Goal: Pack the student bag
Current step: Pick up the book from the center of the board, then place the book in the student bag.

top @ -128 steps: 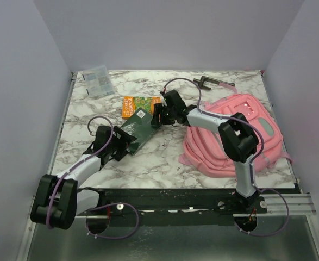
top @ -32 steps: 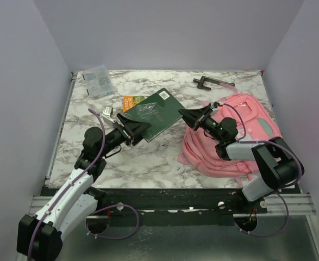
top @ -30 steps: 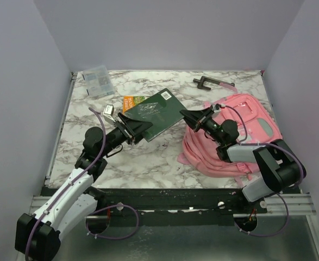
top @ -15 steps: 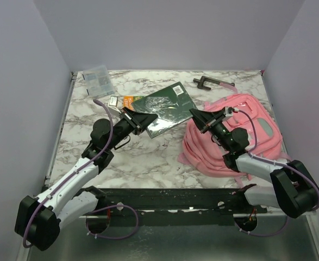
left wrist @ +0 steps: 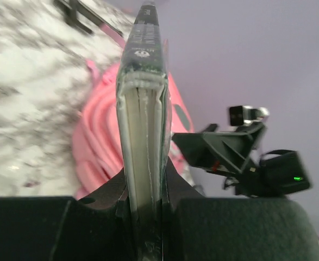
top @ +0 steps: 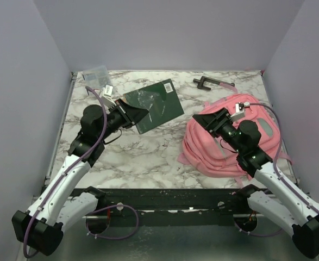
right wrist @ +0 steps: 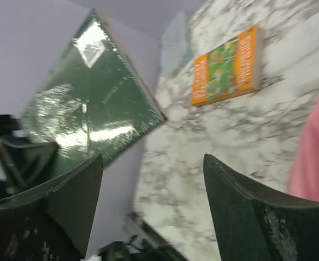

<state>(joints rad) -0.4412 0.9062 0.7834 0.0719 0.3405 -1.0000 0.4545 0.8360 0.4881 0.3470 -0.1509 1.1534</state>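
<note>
A: Count?
B: One student bag (top: 219, 157), two books: green book (top: 154, 103) and orange book (right wrist: 227, 65). Also one clear box (top: 97, 75), one black handle (top: 213, 82), two grippers.
A: Left gripper (left wrist: 143, 206)?
B: Clenched on the green book, a finger pressed against each cover. Holds it tilted up off the marble table (top: 148, 157).
A: Right gripper (top: 208, 120)?
B: Spread wide, grasping nothing. Hovers by the bag's left edge. Touching it or not? Cannot tell.
A: Bag?
B: Lies flat on the table's right half, front panel up, long axis running near-left to far-right.
</note>
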